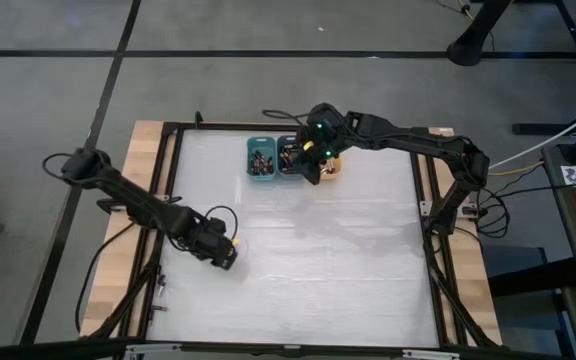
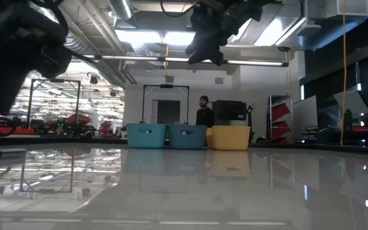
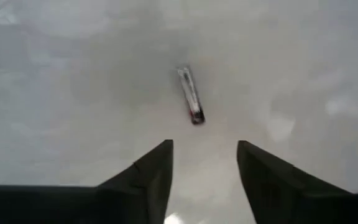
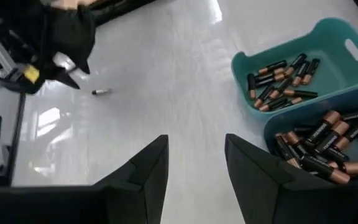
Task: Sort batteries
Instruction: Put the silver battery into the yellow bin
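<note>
A single small battery (image 3: 191, 96) lies on its side on the white table, just ahead of my left gripper (image 3: 204, 155), which points down, open, with nothing between its fingers. The right wrist view shows the same battery (image 4: 100, 92) beside the left gripper (image 4: 61, 50). My right gripper (image 4: 194, 155) hangs open and holds nothing above the bins at the far side (image 1: 313, 170). The teal bin (image 4: 328, 43) holds several batteries (image 4: 281, 81). The blue bin (image 4: 272, 127) beside it holds several larger batteries (image 4: 328, 146).
A yellow bin (image 1: 332, 168) stands to the right of the blue bin (image 1: 289, 158) and the teal bin (image 1: 261, 158). A black frame (image 1: 173, 180) borders the table. Bare white table spreads between the bins and the near edge. A person (image 2: 203, 112) stands far behind.
</note>
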Robot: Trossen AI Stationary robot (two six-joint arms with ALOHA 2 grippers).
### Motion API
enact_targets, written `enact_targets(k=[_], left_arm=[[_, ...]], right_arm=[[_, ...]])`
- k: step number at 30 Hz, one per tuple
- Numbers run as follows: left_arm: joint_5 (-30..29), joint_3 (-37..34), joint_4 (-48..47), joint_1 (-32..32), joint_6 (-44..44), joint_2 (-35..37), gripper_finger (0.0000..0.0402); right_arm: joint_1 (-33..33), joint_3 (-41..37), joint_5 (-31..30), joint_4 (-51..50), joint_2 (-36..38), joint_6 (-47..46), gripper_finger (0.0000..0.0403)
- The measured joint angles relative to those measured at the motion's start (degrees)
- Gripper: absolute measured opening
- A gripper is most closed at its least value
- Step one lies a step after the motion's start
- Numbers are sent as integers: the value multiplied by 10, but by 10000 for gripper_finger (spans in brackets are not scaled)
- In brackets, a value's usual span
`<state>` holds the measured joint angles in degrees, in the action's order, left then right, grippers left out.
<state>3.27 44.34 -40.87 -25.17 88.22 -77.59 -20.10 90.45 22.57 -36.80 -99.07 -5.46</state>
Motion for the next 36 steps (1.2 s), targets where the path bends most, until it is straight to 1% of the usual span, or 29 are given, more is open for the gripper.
enact_targets(k=[2,5,8,14,17,21,24,27,31,36], left_arm=[[-34,0,11,-9,52,-4,181],[-76,0,63,-17,105,-23,192],[-90,4,95,-22,132,-58,193],[-94,27,78,-30,140,-149,194],[-113,41,79,-30,134,-189,194],[-120,84,27,-31,139,-229,190],[-128,111,-24,-31,133,-239,168],[-139,124,-52,-30,129,-241,135],[-153,123,-40,-30,137,-247,86],[-157,126,-28,-30,134,-268,42]], right_arm=[[0,0,0,-5,0,17,159],[-1,0,0,-9,0,38,159],[-2,0,0,-10,0,57,159],[-2,0,0,-15,0,78,159],[-2,0,0,-25,0,91,159],[-2,0,0,-43,0,105,159],[-2,0,0,-52,0,116,159],[-2,0,0,-54,0,132,159],[-2,0,0,-53,0,143,159],[-2,0,0,-50,0,166,159]])
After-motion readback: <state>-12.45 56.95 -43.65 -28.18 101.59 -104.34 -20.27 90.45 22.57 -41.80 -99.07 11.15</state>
